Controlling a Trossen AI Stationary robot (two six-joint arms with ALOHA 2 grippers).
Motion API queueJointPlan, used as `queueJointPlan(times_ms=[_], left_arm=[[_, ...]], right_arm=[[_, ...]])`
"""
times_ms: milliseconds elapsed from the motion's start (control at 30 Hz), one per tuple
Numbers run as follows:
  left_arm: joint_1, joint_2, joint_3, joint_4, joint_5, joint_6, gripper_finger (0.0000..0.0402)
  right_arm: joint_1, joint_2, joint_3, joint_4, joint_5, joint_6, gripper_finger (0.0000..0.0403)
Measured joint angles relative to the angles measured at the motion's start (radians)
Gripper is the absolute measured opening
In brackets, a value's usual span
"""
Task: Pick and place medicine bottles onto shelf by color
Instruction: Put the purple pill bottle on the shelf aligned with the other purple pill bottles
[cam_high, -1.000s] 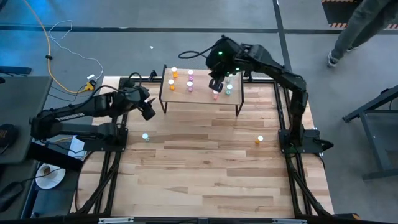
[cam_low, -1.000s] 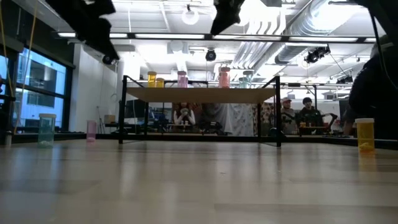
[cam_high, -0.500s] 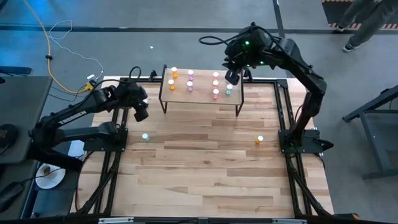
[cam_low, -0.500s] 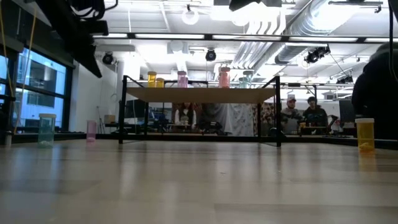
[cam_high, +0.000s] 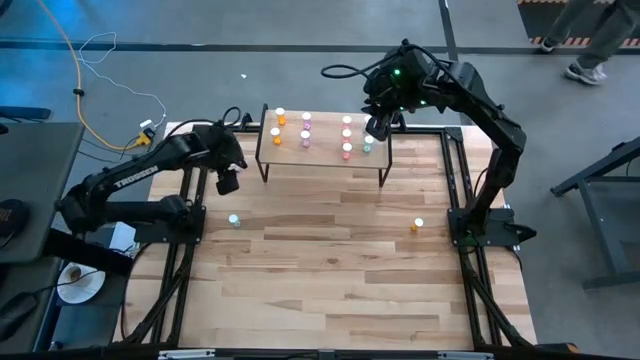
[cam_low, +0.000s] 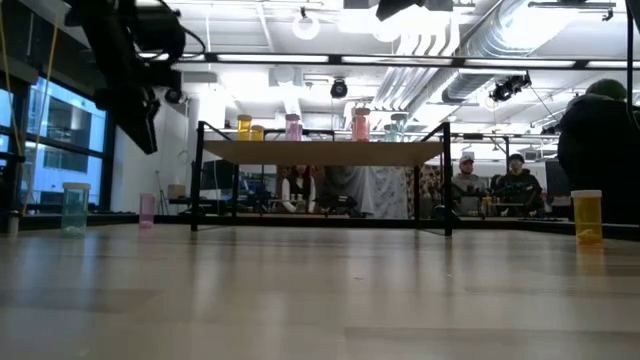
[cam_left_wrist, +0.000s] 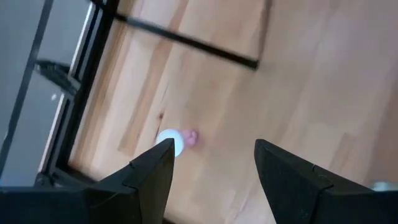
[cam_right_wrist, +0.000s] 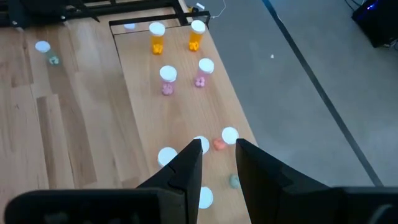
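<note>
A pink medicine bottle (cam_left_wrist: 176, 142) stands on the bench (cam_high: 330, 270) left of the shelf (cam_high: 322, 152). Just above it hangs the left gripper (cam_left_wrist: 208, 165), jaws wide: the pick seems next, needing a shift sideways, then a descent. The right gripper (cam_right_wrist: 217, 155), jaws narrow and empty, hovers over the shelf's right end.

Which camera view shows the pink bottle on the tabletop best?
The left wrist view: the pink bottle lies close, beyond the open left gripper fingers. The low view shows it small at the left; the high view hides it; the right wrist view doesn't clearly show it.
</note>
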Motion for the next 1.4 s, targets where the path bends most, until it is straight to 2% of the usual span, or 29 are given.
queueJointPlan(times_ms=[100,367,667,967,1100,1400], left_arm=[[0.009,0.047,0.0,0.005,-0.037,0.028,0.0213],[0.069,0.12,0.0,0.031,-0.041,0.076,0.0213],[0.182,0.178,0.0,0.059,0.021,0.069,0.0213],[0.249,0.211,-0.001,0.095,0.092,0.085,0.0213],[0.253,0.213,-0.001,0.12,0.103,0.043,0.0213],[0.253,0.213,-0.001,0.208,0.122,-0.18,0.0213]], right_arm=[[0.0,0.0,0.0,-0.004,0.0,-0.001,0.0089],[0.0,0.0,0.0,-0.035,0.0,-0.001,0.0089],[0.0,0.0,-0.001,-0.047,0.0,-0.001,0.0089],[0.0,0.0,-0.001,-0.057,-0.012,-0.002,0.0089],[0.0,0.0,-0.001,-0.057,-0.033,-0.002,0.0089],[0.0,0.0,-0.001,-0.057,-0.034,-0.01,0.0089]])
